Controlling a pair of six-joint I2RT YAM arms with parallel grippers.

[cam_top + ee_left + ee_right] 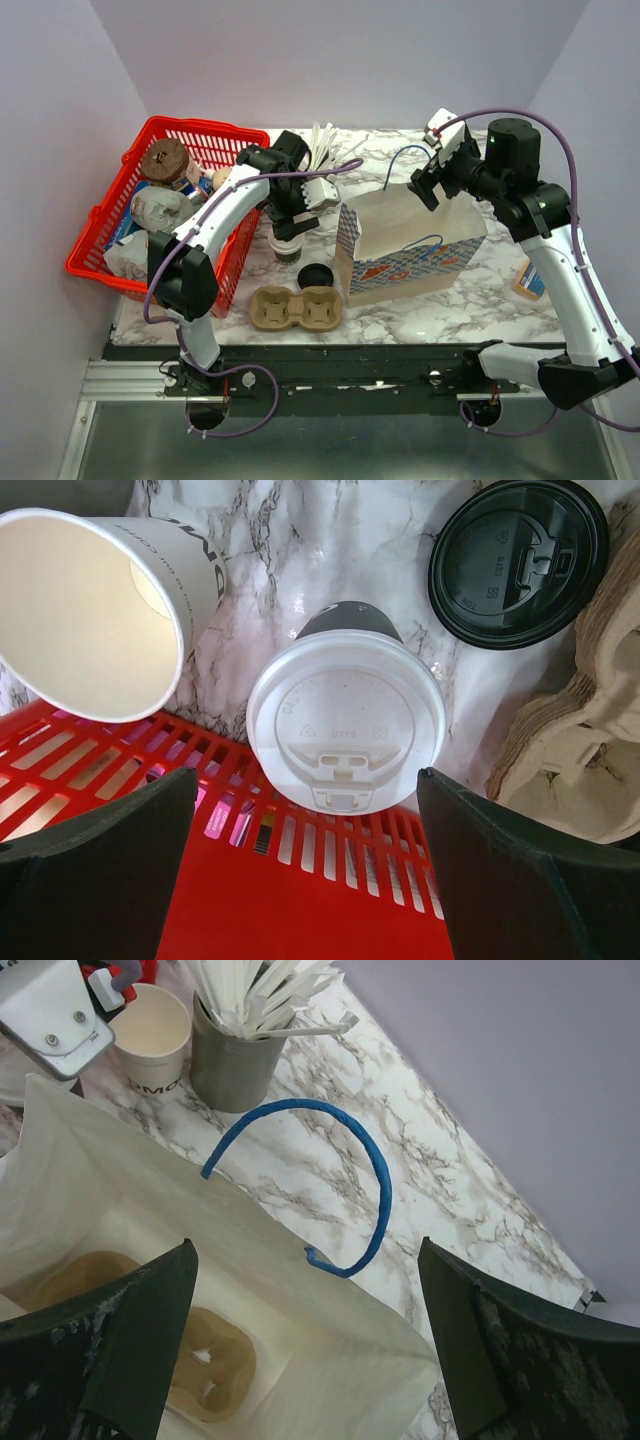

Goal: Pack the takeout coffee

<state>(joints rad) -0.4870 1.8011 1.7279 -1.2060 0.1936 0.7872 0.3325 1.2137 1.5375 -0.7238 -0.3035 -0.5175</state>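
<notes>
Left gripper [308, 780] is spread wide open with nothing in it. It hangs right over the takeout coffee [345, 720], and its fingers [100, 870] don't seem to touch the cup. The coffee stands upright on the marble tabletop [450, 310] with its white lid on, just right of the red basket [110, 215] and left of the paper bag [420, 255].

Around the coffee:
- an open cream paper cup [90, 610] on the far side
- a loose black lid [518, 560] just beside it, lying flat
- a cardboard cup carrier [298, 308] a bit nearer, at the tabletop's front edge

Right gripper [308, 1250] is also fully open and empty, hovering above the far rim of the bag, right by the blue handle [370, 1160]. The bag stands open, and from the right wrist view you can see another cardboard carrier [200, 1360] sitting at the bottom. Further back there's a grey pot of white sticks [235, 1060]; can't tell if they're straws or stirrers.
</notes>
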